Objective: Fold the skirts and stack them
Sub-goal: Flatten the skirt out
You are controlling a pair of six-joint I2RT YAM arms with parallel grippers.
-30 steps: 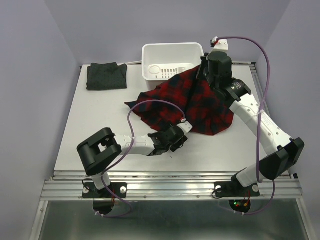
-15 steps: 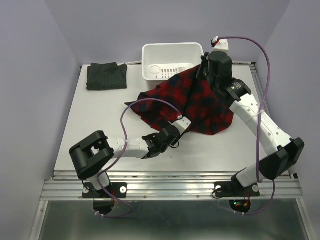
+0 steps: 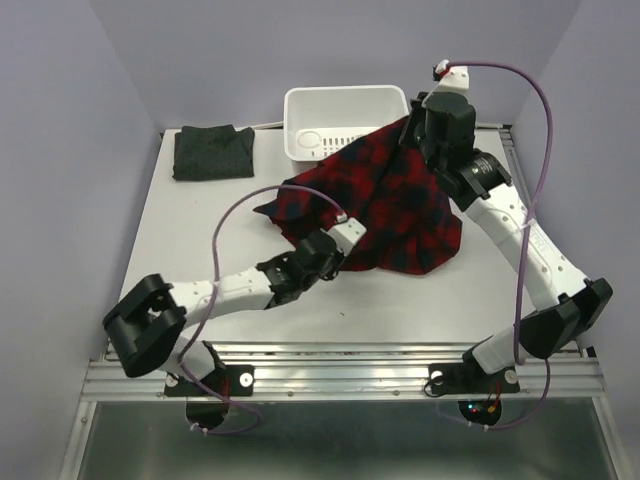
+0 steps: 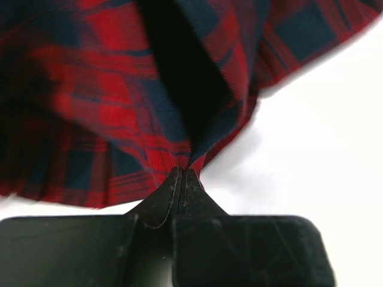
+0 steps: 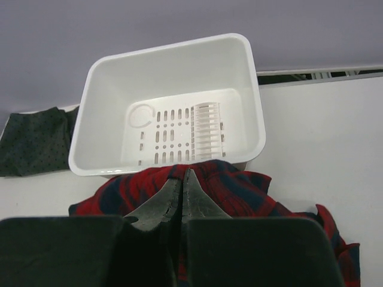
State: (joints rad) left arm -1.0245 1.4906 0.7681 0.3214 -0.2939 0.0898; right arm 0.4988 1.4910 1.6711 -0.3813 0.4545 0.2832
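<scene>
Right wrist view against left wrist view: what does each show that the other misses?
Only right wrist: the tub, empty, the grey skirt to its left, and the right gripper shut on cloth. Only left wrist: the left gripper pinching the cloth's edge up close. Both: the plaid skirt, clamped in a shut gripper, and white table beside it.

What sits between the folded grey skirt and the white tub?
Nothing: only bare table shows between the grey skirt and white tub, in the top external view.
</scene>
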